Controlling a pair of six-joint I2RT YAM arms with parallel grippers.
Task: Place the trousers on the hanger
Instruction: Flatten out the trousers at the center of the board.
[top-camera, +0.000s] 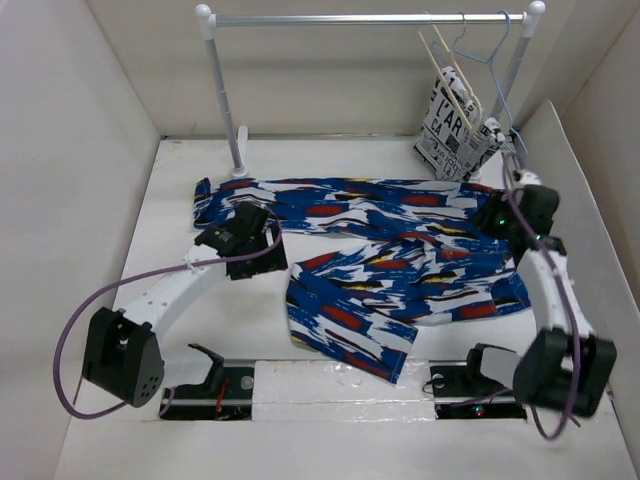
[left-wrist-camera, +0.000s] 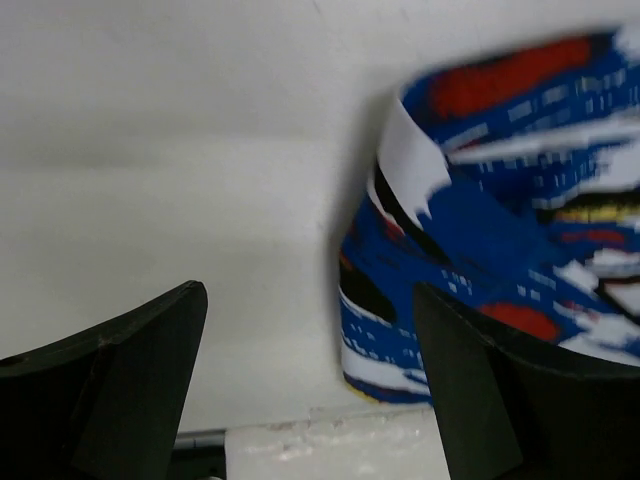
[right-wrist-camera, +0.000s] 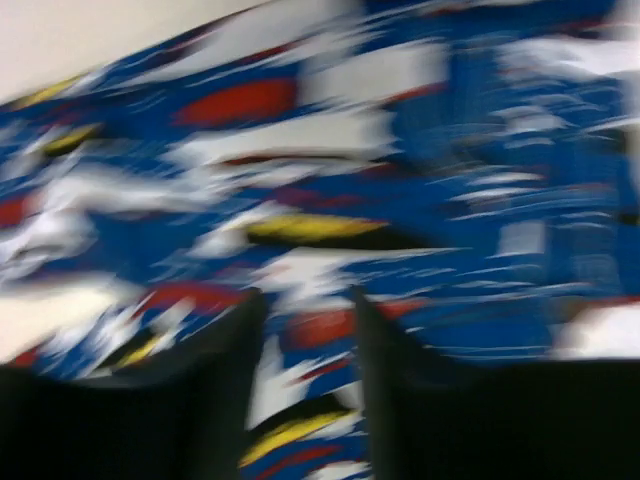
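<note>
Now | left end effector (left-wrist-camera: 310, 300) apart beside trousers (top-camera: 400, 270) | right end effector (right-wrist-camera: 308, 305) narrowly apart above them

soft, even white light; wrist views blurred
top view bright and fairly sharp, with faint shadows under the trousers (top-camera: 400, 270); left wrist view soft, the print smeared; right wrist view heavily motion-blurred, the right gripper (right-wrist-camera: 307, 310) only two dark shapeless masses.
</note>
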